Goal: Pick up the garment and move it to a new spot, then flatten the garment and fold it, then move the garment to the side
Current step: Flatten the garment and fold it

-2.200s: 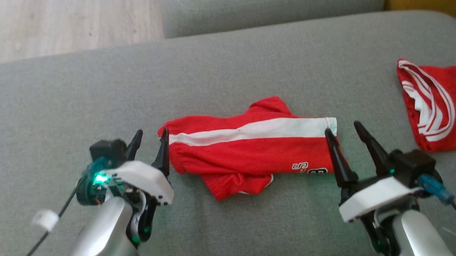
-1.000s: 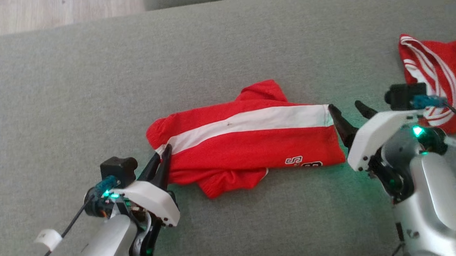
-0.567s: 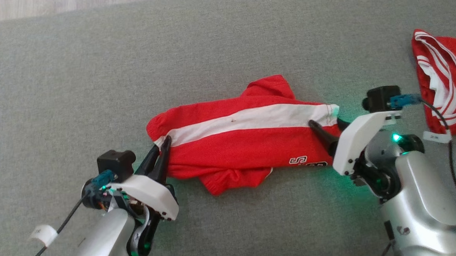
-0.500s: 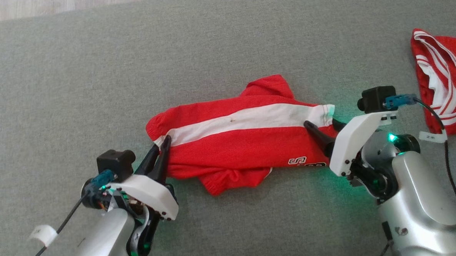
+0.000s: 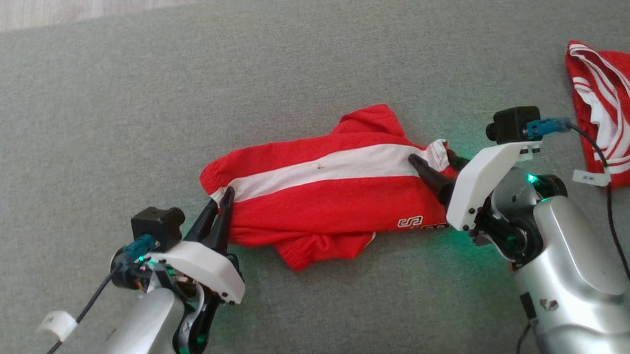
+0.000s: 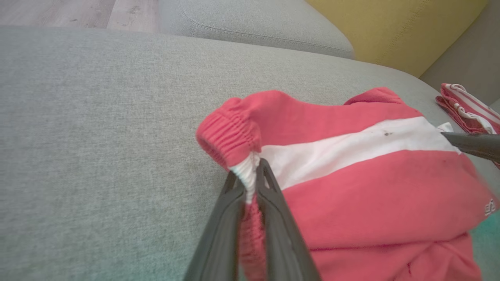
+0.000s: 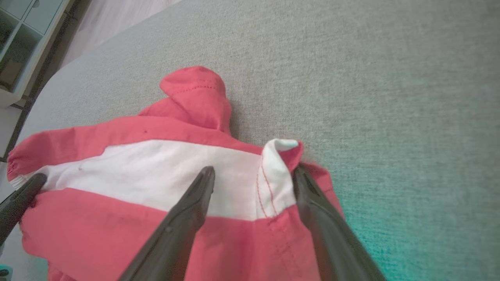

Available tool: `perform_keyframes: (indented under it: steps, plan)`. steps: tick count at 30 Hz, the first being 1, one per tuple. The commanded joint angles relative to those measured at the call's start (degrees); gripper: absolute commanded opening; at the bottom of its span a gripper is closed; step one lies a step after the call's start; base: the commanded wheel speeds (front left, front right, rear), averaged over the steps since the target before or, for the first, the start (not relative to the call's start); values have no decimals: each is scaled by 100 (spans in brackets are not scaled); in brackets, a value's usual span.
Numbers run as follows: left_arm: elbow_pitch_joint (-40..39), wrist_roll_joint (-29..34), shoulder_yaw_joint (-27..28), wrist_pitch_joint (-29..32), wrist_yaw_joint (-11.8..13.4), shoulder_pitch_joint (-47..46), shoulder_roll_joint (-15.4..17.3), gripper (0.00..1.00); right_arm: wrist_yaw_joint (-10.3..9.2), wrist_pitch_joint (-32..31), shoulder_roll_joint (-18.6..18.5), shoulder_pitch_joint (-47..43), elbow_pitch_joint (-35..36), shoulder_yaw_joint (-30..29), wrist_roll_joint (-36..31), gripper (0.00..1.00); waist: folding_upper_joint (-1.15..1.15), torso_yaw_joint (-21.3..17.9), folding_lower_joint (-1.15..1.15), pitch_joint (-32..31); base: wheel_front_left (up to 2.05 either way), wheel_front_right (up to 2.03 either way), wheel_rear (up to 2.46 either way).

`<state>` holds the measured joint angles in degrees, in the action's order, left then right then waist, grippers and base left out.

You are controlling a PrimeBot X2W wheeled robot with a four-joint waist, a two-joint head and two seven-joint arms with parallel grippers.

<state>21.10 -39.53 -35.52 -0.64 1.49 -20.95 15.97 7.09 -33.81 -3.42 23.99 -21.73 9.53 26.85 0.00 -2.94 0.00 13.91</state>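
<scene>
Red, white-striped garment (image 5: 326, 198); grey cushion (image 5: 131, 100)

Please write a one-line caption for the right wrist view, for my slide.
Open right gripper straddling the white-striped hem corner of the red shorts on a grey sofa cushion.

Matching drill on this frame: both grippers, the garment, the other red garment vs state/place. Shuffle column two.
1 left gripper
2 right gripper
3 garment
4 second red garment

A open, fingers astride the garment's hem
B far right in head view, apart from grippers
C shut on the elastic waistband
D lying on the grey cushion, between grippers

Pairs: 1-C, 2-A, 3-D, 4-B
</scene>
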Motion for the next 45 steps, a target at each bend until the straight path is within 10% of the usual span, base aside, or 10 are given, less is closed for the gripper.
perform_keyframes:
  steps: [1,3,5,6,22,29,35,45]
  plan:
    - [-190,-40,170,-34,-18,-221,161,0,40,22,54,237,124,146,52,100,0,17,0,-11,0,0,0]
    - [-188,-49,157,-31,-26,-216,162,0,40,19,54,309,-20,183,100,86,0,38,0,-29,0,0,0]
    - [-182,-55,144,-32,-30,-210,159,0,40,12,54,371,-170,186,12,11,0,59,0,-59,0,0,0]
    - [-177,-61,138,-33,-32,-205,154,0,40,12,54,392,-225,191,8,0,0,70,0,-74,0,0,0]
    - [-1162,-937,970,-967,-414,-69,31,0,40,1389,54,254,1026,-159,487,0,0,52,0,-409,0,0,0]
    - [-1996,-1669,1146,-162,-555,-445,220,0,40,1231,54,284,2087,-504,495,0,0,34,0,13,0,0,0]
    - [-1489,-1849,1407,238,-703,-2085,286,0,40,2067,52,1858,1599,-246,475,0,0,-113,0,580,0,0,0]
    - [-667,-977,1667,-1078,-863,-4157,422,0,40,4536,-244,3860,345,298,154,0,0,-250,0,779,0,0,0]
